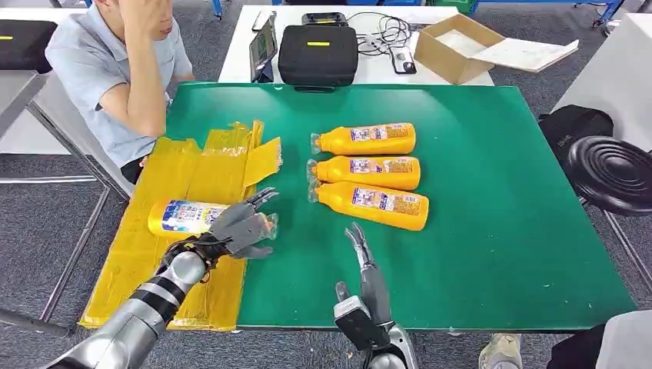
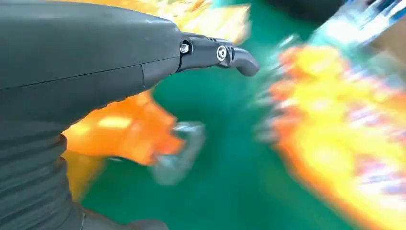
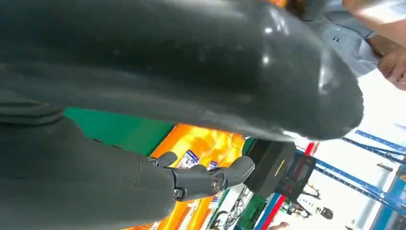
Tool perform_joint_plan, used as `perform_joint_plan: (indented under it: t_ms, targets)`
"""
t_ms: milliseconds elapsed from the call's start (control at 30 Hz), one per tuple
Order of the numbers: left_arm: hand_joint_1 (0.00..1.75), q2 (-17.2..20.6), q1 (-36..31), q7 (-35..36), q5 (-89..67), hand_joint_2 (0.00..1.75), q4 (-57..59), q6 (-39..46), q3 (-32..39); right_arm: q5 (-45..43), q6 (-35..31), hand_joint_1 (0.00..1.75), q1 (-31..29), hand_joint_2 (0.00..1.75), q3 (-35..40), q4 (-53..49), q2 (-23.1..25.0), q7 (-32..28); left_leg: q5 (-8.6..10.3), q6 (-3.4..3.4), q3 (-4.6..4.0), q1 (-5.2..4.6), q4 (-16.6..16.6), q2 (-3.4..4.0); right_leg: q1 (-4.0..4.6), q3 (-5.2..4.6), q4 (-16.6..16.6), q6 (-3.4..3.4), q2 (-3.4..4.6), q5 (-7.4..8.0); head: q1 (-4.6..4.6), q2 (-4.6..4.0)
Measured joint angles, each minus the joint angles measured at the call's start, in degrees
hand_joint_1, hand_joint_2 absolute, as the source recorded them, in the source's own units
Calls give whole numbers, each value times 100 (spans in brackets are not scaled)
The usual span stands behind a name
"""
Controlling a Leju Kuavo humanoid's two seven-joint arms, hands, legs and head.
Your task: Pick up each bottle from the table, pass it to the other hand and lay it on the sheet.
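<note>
Yellow bottle [image 1: 184,217] lengthwise across sheet [image 1: 154,261], cap rightward

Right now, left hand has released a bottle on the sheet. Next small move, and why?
Probably draw the open left hand away. The left hand has released the bottle lying sideways on the yellow sheet, so the handover looks done. The right hand is empty over the green table, and three bottles wait there.
</note>
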Motion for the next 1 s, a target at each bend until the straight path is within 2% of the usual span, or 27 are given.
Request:
perform_joint_plan:
  t_ms: [333, 367, 533, 667, 767, 867, 933, 1000]
  targets:
    - [0, 63, 1226, -846, 2345, 175, -2780, -288, 651, -131, -203, 0, -2, 0, 135, 4, -142, 0, -1, 0, -5, 0, -1, 2, 1, -8, -1, 0, 1, -1, 0, 0]
    - [0, 63, 1320, -909, 2463, 175, -2973, -275, 708, -140, -210, 0, -2, 175, 146, 4, -153, 0, -1, 0, -5, 1, -1, 2, 1, -9, -1, 0, 1, -1, 0, 0]
    - [0, -59, 1653, -1143, 3011, 175, -3814, -144, 977, -111, -291, 0, -9, 175, 197, 4, -194, -2, -1, 0, -4, 1, -1, 3, 0, -8, -1, 0, 0, -1, 0, 0]
    - [0, -297, 1927, -1145, 3609, 175, -4293, -57, 1025, 672, -1046, 0, -61, 175, 203, 4, -264, -2, -1, 0, -4, -2, 0, 1, -2, -7, -2, 0, -1, -1, 0, 0]
    - [0, -398, 2100, -1145, 3651, 175, -4480, -35, 1023, 853, -1167, 0, -98, 175, 148, 4, -343, 2, -1, 0, -5, -2, 0, 0, -2, -7, -3, 0, -1, -1, 2, 0]
    - [0, -422, 2239, -1143, 3465, 175, -4587, 123, 1016, 2083, -1410, 0, -99, 175, -134, 13, -376, 362, -1, 0, -3, -2, 0, 1, -2, -8, -3, 0, 0, -1, -2, 0]
    - [0, -424, 2342, -1080, 3243, 175, -4604, 342, 1007, 3058, -1425, 0, -141, 175, -482, 54, -530, 869, -1, 1, -3, -2, 0, -2, -2, -8, -4, 0, -2, -1, -2, 0]
    - [0, -428, 2398, -1016, 3126, 175, -4604, 499, 1007, 3382, -1416, 0, -211, 175, -768, 127, -693, 1209, -1, 1, -4, -2, 0, -14, -2, -4, -4, 0, -13, -1, 0, 0]
